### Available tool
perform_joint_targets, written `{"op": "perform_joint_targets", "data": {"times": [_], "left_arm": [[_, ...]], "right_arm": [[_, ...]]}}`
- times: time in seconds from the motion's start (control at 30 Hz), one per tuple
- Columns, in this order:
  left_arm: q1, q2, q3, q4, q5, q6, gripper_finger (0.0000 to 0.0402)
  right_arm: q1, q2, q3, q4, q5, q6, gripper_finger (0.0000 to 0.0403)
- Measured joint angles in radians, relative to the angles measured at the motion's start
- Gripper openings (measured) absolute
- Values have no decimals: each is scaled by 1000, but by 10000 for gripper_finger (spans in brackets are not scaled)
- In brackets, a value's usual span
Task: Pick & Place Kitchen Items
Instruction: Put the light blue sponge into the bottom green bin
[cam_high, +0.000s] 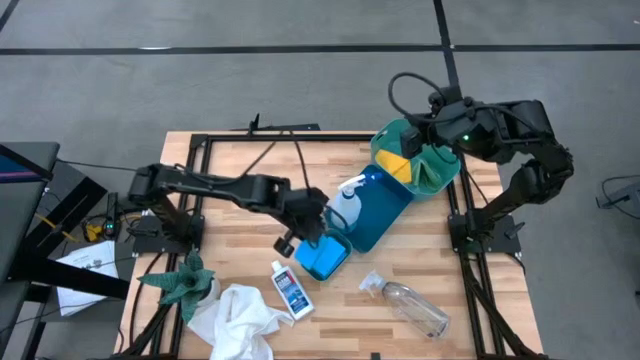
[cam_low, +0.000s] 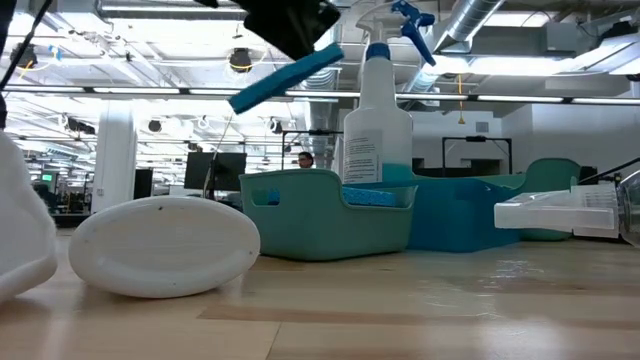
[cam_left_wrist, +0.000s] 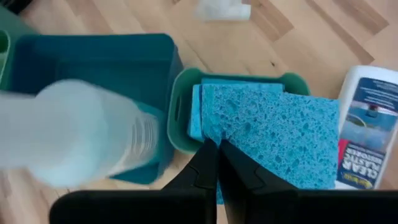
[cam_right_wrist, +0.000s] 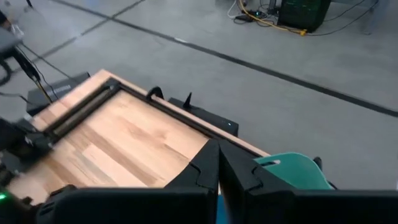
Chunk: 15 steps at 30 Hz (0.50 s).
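Note:
My left gripper (cam_high: 296, 238) is shut on a blue sponge (cam_left_wrist: 280, 134) above a small teal bin (cam_left_wrist: 177, 118) that holds another blue sponge (cam_left_wrist: 198, 106). In the low view the held sponge (cam_low: 285, 78) hangs tilted, high over the bin (cam_low: 300, 215). A white spray bottle with a blue trigger (cam_high: 345, 203) stands in the blue bin (cam_high: 385, 205). My right gripper (cam_right_wrist: 217, 163) is shut and empty above the green bin (cam_high: 435, 165), which holds the yellow pad (cam_high: 395, 165). The small blue-labelled bottle (cam_high: 291, 289), white cloth (cam_high: 235, 315) and clear bottle (cam_high: 412, 306) lie on the table. My left gripper pinches the blue sponge between its two fingers by one edge (cam_left_wrist: 231, 144). The fingers come from above. The sponge is lifted clear over the small teal bin and tilted, its free end (cam_low: 245, 98) the lowest part.
A green spiky plant (cam_high: 182, 280) stands at the near left beside the cloth. Dark frame rails (cam_high: 200, 190) run along the table's left, right and far sides. Bare wood (cam_high: 240, 235) lies between the left arm and the near objects.

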Motion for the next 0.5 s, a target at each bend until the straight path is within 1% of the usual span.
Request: {"op": "perform_joint_targets", "data": {"times": [0.13,0.27,0.5], "left_arm": [[-28,57,67,-17,-32,1,0],[-43,103,127,-21,-40,0,0],[-48,153,166,-16,-46,26,0]], "right_arm": [[19,0,0,-10,0,-22,1],[35,0,0,-4,3,-24,1],[35,-10,0,-8,4,-24,1]]}}
